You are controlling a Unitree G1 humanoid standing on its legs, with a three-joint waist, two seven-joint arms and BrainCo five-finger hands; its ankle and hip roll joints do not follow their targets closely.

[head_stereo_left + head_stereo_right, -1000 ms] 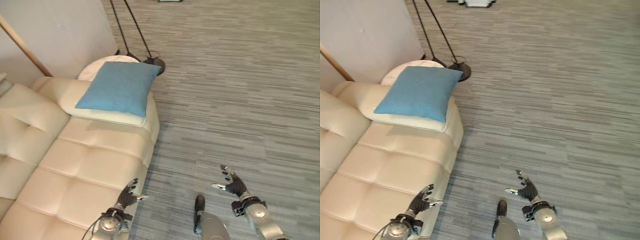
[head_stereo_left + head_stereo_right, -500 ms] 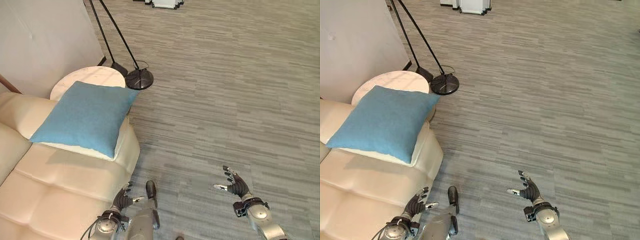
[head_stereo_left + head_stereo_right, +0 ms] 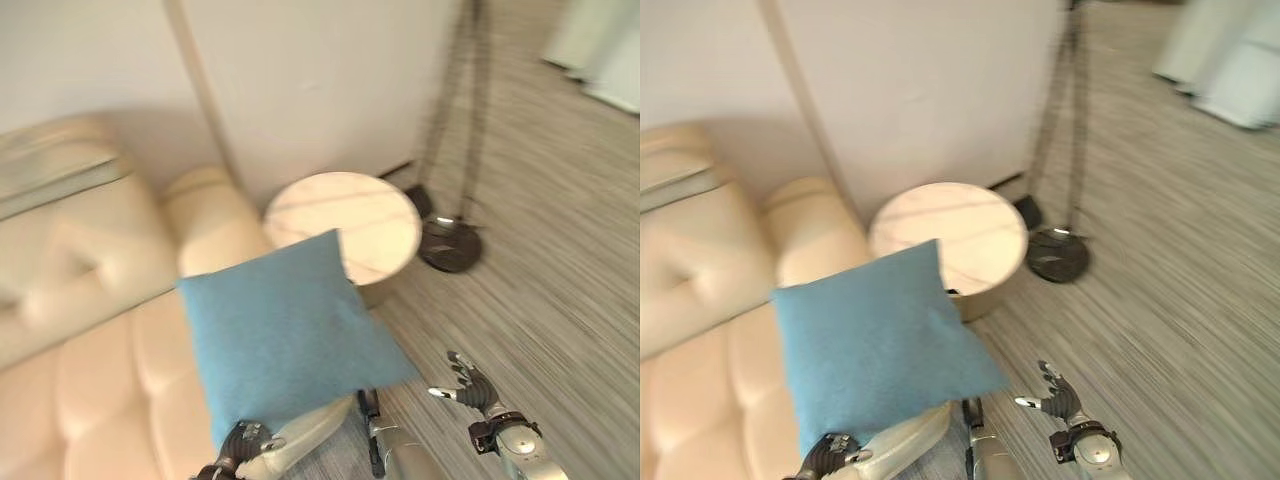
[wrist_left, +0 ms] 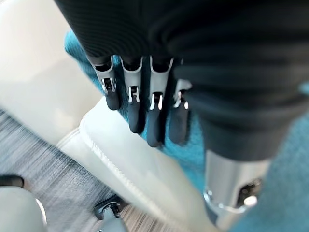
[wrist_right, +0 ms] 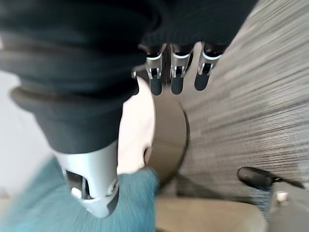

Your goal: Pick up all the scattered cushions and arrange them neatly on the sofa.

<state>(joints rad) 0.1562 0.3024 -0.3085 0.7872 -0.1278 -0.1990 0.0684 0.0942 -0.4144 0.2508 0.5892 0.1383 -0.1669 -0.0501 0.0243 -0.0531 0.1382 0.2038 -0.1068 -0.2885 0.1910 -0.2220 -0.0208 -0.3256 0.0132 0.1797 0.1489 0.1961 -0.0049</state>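
Cream sofa (image 3: 110, 370), blue cushion (image 3: 285, 335), left hand holding the cushion, right hand open, empty

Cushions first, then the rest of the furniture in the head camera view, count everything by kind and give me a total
Blue cushion: 1
Cream sofa: 1
Round side table: 1
Floor lamp: 1
Total: 4

A blue cushion (image 3: 285, 335) is held over the cream sofa's (image 3: 90, 340) armrest, beside a round side table (image 3: 350, 222). The left hand (image 3: 243, 441) holds the cushion's lower edge; the right hand (image 3: 470, 384) is spread over the carpet (image 3: 560, 270).
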